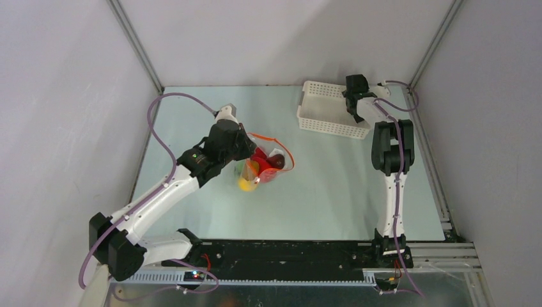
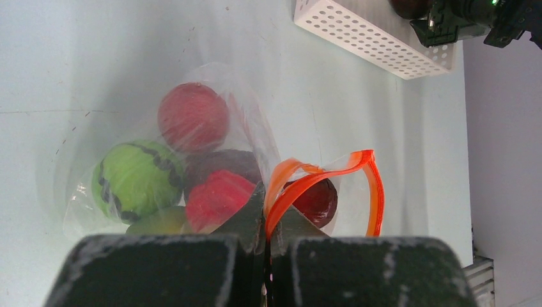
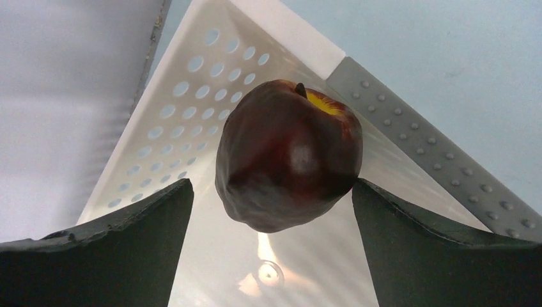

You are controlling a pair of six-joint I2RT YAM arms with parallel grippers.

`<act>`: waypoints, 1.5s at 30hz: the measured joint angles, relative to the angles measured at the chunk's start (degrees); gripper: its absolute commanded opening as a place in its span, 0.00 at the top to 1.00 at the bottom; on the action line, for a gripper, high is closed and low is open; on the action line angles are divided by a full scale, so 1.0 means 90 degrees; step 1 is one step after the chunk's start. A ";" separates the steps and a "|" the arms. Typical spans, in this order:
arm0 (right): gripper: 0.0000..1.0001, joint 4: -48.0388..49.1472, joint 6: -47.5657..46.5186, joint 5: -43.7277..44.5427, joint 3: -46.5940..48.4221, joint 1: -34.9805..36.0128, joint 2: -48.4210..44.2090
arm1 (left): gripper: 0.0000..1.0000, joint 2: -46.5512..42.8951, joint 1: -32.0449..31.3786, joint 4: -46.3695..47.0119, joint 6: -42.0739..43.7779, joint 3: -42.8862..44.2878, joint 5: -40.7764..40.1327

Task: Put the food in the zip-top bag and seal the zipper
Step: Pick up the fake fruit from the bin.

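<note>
Pincer (image 2: 265, 214) of outstretched left arm (image 1: 167, 190) pinches zipper (image 2: 289, 174).

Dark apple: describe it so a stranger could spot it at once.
Find the white basket at the table's far right, under the right gripper. Between its fingers is the dark apple, the only fruit away from the bag: maroon, yellow by its stem.

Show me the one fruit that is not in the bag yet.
The dark maroon apple, between the right hand's fingers at the white basket. The other fruits lie inside the zip-top bag pinched by the left hand.
</note>
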 measured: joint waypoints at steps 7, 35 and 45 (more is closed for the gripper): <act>0.12 0.0080 0.0282 0.0029 0.0036 -0.0022 0.0104 | 1.00 0.0000 0.0000 -0.0036 -0.0046 0.0000 -0.0007; 0.68 0.2589 -0.0993 -0.1355 -0.2637 -0.0097 -0.1549 | 1.00 0.0022 0.0000 -0.0070 -0.0041 0.0090 -0.0095; 0.73 0.3405 -0.2698 -0.2793 -0.3810 0.0211 -0.3500 | 1.00 0.0058 0.0000 -0.0036 -0.0039 0.0192 -0.0073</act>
